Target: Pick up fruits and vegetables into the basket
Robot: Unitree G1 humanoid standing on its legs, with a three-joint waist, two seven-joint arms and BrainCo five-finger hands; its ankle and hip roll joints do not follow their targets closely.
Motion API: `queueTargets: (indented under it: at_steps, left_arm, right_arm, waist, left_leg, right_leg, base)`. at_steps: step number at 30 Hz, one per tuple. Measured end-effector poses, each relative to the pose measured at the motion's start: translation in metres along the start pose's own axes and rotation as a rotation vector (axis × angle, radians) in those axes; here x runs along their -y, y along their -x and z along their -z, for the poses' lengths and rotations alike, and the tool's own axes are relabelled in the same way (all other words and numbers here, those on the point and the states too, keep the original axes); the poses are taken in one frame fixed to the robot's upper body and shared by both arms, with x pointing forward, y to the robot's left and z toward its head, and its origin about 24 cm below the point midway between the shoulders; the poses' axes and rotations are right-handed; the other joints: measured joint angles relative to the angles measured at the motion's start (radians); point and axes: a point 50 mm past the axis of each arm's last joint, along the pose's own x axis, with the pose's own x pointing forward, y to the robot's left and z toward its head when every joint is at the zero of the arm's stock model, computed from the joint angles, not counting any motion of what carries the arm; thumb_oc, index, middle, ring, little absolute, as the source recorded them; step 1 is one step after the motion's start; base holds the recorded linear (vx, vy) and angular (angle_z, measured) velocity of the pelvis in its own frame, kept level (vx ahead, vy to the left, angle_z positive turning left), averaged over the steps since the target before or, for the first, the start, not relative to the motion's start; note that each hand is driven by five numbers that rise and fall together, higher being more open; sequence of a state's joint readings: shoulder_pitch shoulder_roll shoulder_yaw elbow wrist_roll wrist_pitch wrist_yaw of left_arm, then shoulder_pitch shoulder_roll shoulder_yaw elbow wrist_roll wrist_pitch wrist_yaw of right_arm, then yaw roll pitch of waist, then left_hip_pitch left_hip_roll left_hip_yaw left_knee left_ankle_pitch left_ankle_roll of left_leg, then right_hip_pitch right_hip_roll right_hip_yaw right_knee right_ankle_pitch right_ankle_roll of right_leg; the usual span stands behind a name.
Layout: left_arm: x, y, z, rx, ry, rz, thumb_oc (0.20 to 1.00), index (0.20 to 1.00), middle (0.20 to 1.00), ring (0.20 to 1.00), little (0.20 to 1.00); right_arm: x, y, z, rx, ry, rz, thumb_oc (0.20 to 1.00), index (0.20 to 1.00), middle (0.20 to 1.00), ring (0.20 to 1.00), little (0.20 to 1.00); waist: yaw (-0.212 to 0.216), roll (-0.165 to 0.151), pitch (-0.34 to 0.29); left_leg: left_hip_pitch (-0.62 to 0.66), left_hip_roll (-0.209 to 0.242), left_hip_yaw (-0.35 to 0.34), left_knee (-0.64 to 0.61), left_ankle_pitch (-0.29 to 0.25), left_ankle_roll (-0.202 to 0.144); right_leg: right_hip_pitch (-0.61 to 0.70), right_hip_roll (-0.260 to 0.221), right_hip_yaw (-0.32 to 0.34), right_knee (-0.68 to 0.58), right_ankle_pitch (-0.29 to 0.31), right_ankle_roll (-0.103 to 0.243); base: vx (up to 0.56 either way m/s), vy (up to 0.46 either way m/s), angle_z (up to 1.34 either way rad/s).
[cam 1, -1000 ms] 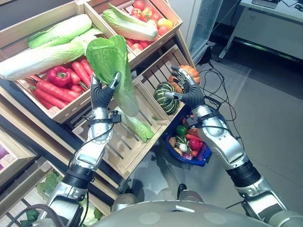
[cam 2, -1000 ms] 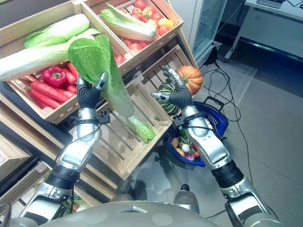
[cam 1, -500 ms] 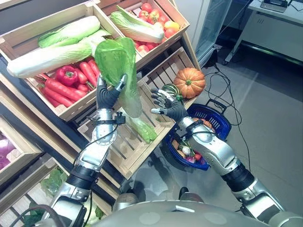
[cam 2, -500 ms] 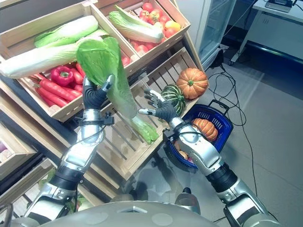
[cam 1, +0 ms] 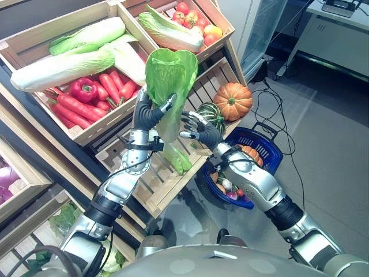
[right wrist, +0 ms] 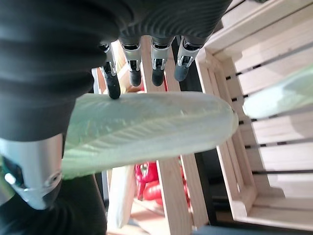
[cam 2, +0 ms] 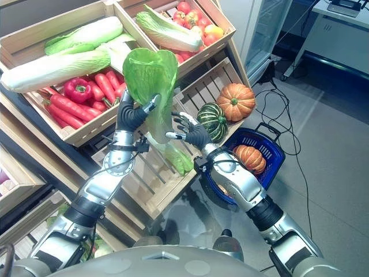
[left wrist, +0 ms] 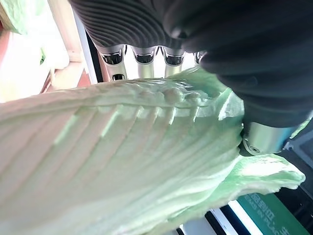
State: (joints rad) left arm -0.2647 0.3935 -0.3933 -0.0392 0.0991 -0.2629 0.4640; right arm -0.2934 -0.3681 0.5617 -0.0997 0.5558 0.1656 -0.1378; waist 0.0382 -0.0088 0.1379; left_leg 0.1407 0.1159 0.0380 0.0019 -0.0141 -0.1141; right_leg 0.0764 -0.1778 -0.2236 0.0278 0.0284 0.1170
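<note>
My left hand (cam 1: 147,114) is shut on the pale stalk of a big green lettuce (cam 1: 169,72), which it holds upright in front of the crates. In the left wrist view the ribbed lettuce (left wrist: 122,147) lies across the palm under curled fingers. My right hand (cam 1: 205,131) is open just right of the stalk, its straight fingers (right wrist: 156,66) spread over the lettuce's lower end (right wrist: 156,122), one tip touching it. The blue basket (cam 1: 270,166) stands on the floor below the right forearm, holding a small orange pumpkin (cam 2: 250,157) and other vegetables.
A second lettuce (cam 1: 176,160) lies in the slatted crate (cam 1: 151,183) under the hands. An orange pumpkin (cam 1: 232,100) and a green striped squash (cam 1: 212,114) sit in the crate beside it. Upper crates hold napa cabbages (cam 1: 63,66), red peppers (cam 1: 83,90), carrots and tomatoes (cam 1: 190,11).
My left hand has carried the lettuce to the right, toward the basket side. My right hand has swung left from by the squash to the lettuce's stalk, still open.
</note>
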Motion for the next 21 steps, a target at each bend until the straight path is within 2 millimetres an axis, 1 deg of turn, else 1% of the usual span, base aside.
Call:
queueTargets:
  at_steps: [4, 11, 16, 21]
  left_arm:
    - [0.005, 0.001, 0.000, -0.001, 0.004, 0.042, 0.200, 0.200, 0.200, 0.200, 0.200]
    - [0.012, 0.002, -0.006, 0.004, 0.026, 0.068, 0.200, 0.200, 0.200, 0.200, 0.200]
    - [0.018, 0.003, -0.010, 0.060, -0.048, 0.077, 0.200, 0.200, 0.200, 0.200, 0.200]
    - [0.022, 0.003, -0.014, 0.107, -0.098, 0.073, 0.200, 0.200, 0.200, 0.200, 0.200]
  right_arm:
    - [0.005, 0.000, 0.002, -0.003, -0.003, 0.042, 1.000, 1.000, 1.000, 1.000, 1.000]
    - [0.007, 0.000, 0.002, -0.001, -0.005, 0.064, 1.000, 1.000, 1.000, 1.000, 1.000]
    - [0.006, -0.001, 0.003, -0.011, -0.027, 0.069, 1.000, 1.000, 1.000, 1.000, 1.000]
    - [0.001, -0.003, 0.003, -0.019, -0.061, 0.050, 1.000, 1.000, 1.000, 1.000, 1.000]
  waist:
    - [0.000, -0.005, 0.001]
    - [0.000, -0.008, 0.003]
    - [0.000, -0.009, 0.003]
    - [-0.001, -0.012, 0.005]
  left_leg:
    - [0.000, 0.000, 0.000, -0.003, 0.001, 0.000]
    - [-0.001, 0.000, 0.000, -0.007, 0.001, 0.000]
    - [-0.006, 0.000, -0.002, -0.007, 0.001, 0.000]
    - [-0.005, 0.000, -0.003, -0.007, 0.001, 0.000]
  right_leg:
    - [0.000, 0.000, 0.000, -0.001, 0.000, 0.000]
    - [0.000, 0.000, -0.002, -0.005, 0.000, 0.000]
    - [-0.001, 0.000, -0.004, -0.007, 0.000, 0.000]
    - [0.000, 0.000, -0.007, -0.008, 0.000, 0.000]
  base:
    - [0.00, 0.000, 0.00]
    - [0.00, 0.000, 0.00]
    - [0.00, 0.000, 0.00]
    - [0.00, 0.000, 0.00]
